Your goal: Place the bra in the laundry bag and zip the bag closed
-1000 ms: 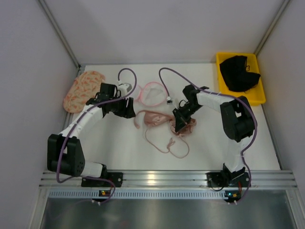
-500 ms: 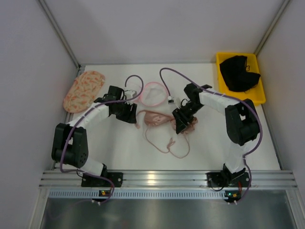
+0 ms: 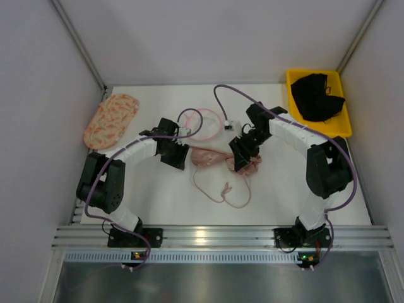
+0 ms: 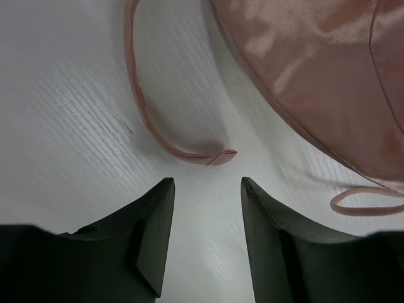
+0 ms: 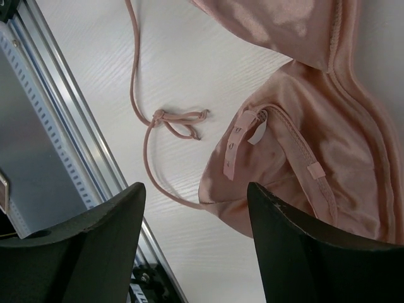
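The pale pink bra [image 3: 213, 157] lies crumpled at the middle of the table, its thin straps [image 3: 226, 191] looping toward the near edge. My right gripper [image 3: 240, 158] hovers over its right end, open, with the fabric [image 5: 303, 158] just past its fingertips [image 5: 196, 186] and nothing held. My left gripper [image 3: 178, 154] stands open just left of the bra; a strap end [image 4: 214, 156] lies right beyond its tips [image 4: 205, 183], and a cup [image 4: 315, 76] sits further off. The laundry bag [image 3: 205, 124], with its pink rim, lies behind the bra, partly crossed by a purple cable.
A peach patterned oval fabric piece [image 3: 111, 120] lies at the back left. A yellow bin [image 3: 338, 129] at the back right holds a black garment [image 3: 319, 95]. An aluminium rail [image 3: 208, 237] runs along the near edge. Walls close in both sides.
My right gripper has opened and let go of the bra's right end. The left arm has swung right, bringing its gripper close to the bra's left side.
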`<state>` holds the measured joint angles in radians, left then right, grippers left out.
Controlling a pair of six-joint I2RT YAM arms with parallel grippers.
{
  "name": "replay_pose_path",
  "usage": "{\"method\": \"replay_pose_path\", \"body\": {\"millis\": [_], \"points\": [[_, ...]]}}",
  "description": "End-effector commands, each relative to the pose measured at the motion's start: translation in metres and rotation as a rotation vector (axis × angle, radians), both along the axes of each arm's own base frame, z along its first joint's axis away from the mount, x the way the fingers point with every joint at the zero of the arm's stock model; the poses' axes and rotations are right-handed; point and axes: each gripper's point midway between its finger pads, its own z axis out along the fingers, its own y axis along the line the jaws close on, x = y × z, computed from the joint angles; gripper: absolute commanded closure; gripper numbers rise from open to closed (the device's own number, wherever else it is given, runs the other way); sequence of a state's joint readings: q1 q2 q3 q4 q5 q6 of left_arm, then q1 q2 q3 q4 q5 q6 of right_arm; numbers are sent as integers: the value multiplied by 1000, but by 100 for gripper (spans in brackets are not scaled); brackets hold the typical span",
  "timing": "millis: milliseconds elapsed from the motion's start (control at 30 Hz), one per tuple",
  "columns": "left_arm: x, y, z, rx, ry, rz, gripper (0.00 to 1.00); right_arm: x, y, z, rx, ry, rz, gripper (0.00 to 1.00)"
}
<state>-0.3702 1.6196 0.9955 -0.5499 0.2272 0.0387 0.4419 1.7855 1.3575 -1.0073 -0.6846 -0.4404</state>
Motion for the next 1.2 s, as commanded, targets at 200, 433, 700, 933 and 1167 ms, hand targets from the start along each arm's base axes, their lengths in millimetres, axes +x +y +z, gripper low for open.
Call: {"method": "replay_pose_path", "body": {"millis": [200, 433, 700, 933, 1167], "points": [[15, -12, -3, -2, -2, 52, 49, 26, -12, 47, 43, -128, -52, 33], [28, -17, -10, -14, -5, 76, 49, 29, -24, 47, 36, -123, -77, 33], [24, -19, -9, -37, 17, 43, 90, 33, -32, 47, 29, -127, -101, 35], [10, -34, 59, -221, 3, -122, 100, 30, -39, 45, 27, -128, -105, 38], [-9, -78, 119, -506, 59, -281, 100, 21, -44, 39, 12, -105, -84, 40]]}}
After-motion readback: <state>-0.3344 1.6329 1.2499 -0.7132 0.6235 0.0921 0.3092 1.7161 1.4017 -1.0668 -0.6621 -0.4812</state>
